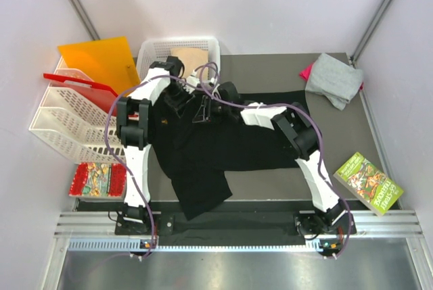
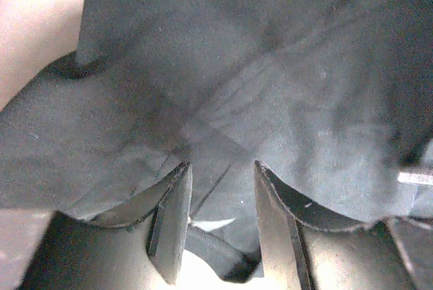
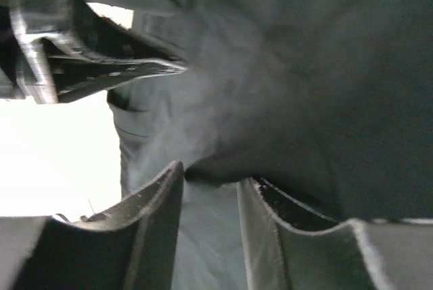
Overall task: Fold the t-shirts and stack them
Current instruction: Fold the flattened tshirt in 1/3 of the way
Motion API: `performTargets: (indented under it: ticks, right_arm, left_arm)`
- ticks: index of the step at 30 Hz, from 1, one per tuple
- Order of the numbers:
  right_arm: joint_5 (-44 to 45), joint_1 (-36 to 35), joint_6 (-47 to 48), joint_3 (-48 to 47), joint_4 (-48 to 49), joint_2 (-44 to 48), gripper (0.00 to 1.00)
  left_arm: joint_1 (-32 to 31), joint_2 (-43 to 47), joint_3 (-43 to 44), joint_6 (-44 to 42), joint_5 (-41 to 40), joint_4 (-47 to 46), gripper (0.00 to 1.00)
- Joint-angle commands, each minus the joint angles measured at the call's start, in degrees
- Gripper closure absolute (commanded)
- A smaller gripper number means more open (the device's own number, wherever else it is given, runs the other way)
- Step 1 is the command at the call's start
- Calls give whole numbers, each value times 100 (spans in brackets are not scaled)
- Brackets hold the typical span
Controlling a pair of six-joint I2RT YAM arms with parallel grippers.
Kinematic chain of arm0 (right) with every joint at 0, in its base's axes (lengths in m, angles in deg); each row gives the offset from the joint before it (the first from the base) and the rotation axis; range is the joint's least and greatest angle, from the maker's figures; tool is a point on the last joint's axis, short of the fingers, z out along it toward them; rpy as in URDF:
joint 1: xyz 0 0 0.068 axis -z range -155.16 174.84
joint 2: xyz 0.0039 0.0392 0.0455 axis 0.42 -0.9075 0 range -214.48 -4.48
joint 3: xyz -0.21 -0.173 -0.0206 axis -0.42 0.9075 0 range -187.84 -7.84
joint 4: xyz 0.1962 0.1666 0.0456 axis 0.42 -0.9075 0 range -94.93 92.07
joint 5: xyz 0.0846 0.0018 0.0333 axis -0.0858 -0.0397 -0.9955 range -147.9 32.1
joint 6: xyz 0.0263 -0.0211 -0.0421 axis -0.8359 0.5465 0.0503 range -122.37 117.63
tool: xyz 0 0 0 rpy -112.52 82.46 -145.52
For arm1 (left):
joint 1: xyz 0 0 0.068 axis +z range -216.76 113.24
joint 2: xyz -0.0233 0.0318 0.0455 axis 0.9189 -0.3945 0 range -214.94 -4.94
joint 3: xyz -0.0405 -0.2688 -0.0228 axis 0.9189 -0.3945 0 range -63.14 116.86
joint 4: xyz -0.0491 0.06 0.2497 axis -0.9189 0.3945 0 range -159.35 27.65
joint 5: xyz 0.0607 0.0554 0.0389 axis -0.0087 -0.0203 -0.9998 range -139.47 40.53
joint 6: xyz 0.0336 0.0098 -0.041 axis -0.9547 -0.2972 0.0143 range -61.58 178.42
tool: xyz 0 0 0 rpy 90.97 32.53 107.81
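1. Black t-shirt (image 1: 223,148) lies across the tabletop (image 1: 270,74), reaching its 6 o'clock edge.
2. Left pincer (image 2: 222,168) is over the cloth's 12 o'clock side.
3. Right pincer (image 3: 210,174) straddles a fold; gripped or not, I cannot tell.

The large black cloth t-shirt (image 1: 223,145) fills both wrist views in a dark blur; whether the left gripper (image 2: 223,165) or right gripper (image 3: 211,174) pinches it, I cannot tell. The pink cloth shirt (image 1: 306,72) lies mostly hidden under the folded grey shirt (image 1: 333,80).
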Motion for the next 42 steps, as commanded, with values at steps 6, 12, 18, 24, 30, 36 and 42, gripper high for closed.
performTargets:
  ticks: [6,12,18,24,30,36,42]
  right_arm:
    - [-75,-483,-67,-256,118,27,90]
    - [-5,-483,302,-308,-471,642,98]
    - [-435,-527,565,-1350,-1279,303,79]
    - [-559,-562,1057,-2585,-2141,-657,44]
    - [-111,-571,1488,-1506,-2327,-167,35]
    - [223,-545,1813,-477,-2318,221,37]
    - [206,-536,1753,-282,-2151,195,40]
  left_arm:
    - [172,-196,-577,134,-750,-9,53]
    - [172,-153,-735,90,-723,-53,54]
    - [172,-109,-832,28,-723,-27,55]
    - [163,-91,-894,54,-697,9,55]
    - [163,-3,-1017,81,-706,-71,55]
    - [163,-47,-964,98,-671,-71,55]
    - [163,-12,-1008,125,-688,-27,55]
